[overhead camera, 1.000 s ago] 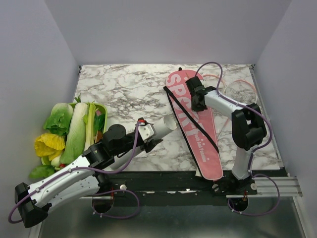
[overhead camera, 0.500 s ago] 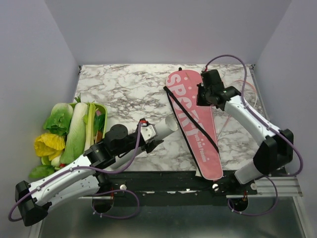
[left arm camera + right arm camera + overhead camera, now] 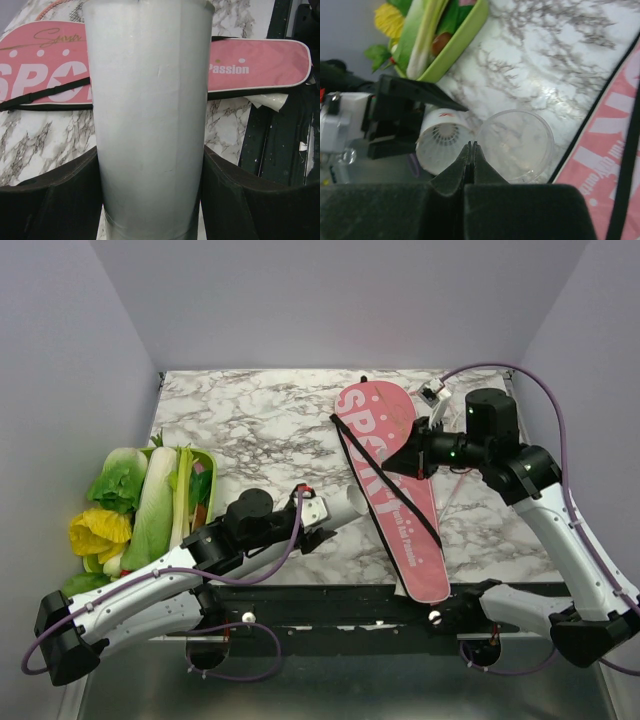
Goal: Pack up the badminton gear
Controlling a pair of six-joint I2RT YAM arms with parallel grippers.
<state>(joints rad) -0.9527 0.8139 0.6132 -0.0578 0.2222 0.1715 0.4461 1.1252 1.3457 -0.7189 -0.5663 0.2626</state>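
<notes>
Okay, my left hand (image 3: 318, 516) is clamped on the white tube (image 3: 150, 115), one dark finger (image 3: 50, 200) pressed against each side of it, and the tube runs straight out ahead of that hand towards the pink cover (image 3: 418, 562). The tube hangs well above the table (image 3: 260, 420). The cover lies flat on the marble just past the tube's far end, its "SPORT" lettering facing up and its black strap (image 3: 390, 488) running diagonally across it. Beyond the cover, from my left hand's view, a thin pink racket frame (image 3: 52, 5) peeks out with its strings. My right hand (image 3: 471, 148) has its fingers pressed tight together with nothing between them; it hangs over the wide head of the cover, tips aimed at the tube's end. Just ahead of those tips I see a white slotted shuttlecock (image 3: 445, 137) and a clear round rim (image 3: 517, 145) touching it; whether that rim belongs to the tube I cannot tell. Back behind my left hand sits the green tray (image 3: 207, 462) of leafy vegetables.
</notes>
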